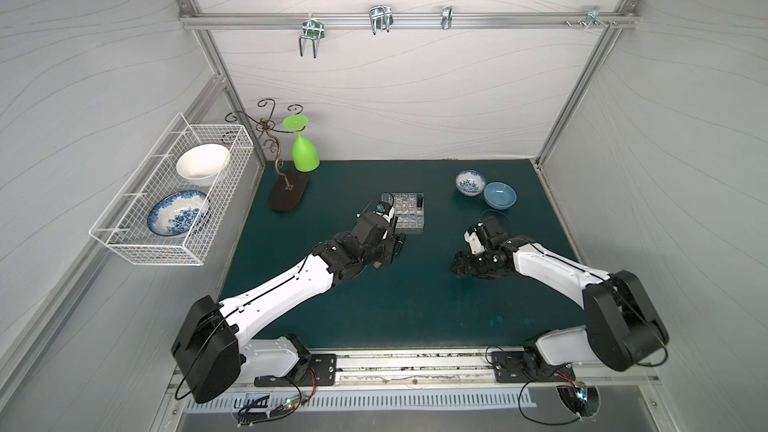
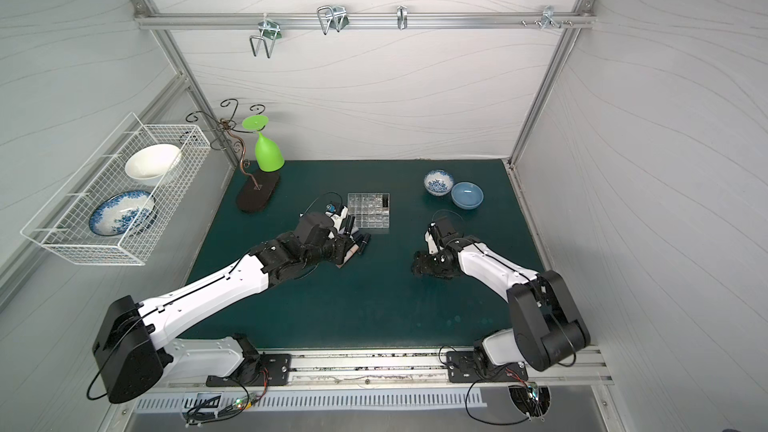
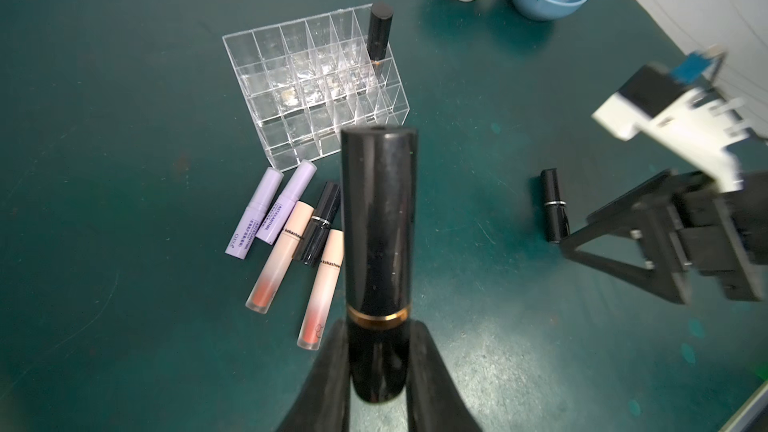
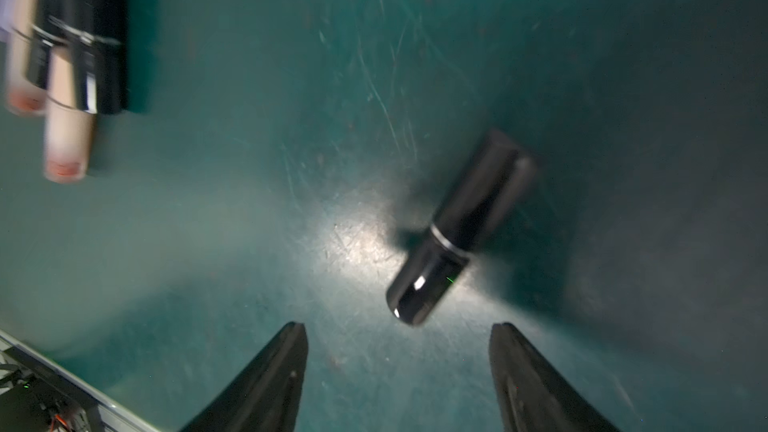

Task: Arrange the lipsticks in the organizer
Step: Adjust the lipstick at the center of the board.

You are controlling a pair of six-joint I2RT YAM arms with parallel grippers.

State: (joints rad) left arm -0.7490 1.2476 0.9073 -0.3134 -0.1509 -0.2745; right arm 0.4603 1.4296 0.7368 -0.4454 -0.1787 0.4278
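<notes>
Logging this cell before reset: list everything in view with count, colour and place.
organizer: one, clear, middle of green mat
black lipsticks: at least five; one upright in a corner cell, one gripped, at least two piled, one alone on mat
lilac lipsticks: two, piled beside organizer
pink lipsticks: two, same pile
bowls: two, blue-patterned and plain blue, far-right mat
basket: one, white wire, wall; holds white bowl, patterned dish
glass: one, green, inverted on dark stand
hooks: several, silver, rear rail
left tool: shut on black lipstick
right tool: open, near the lone lipstick
</notes>
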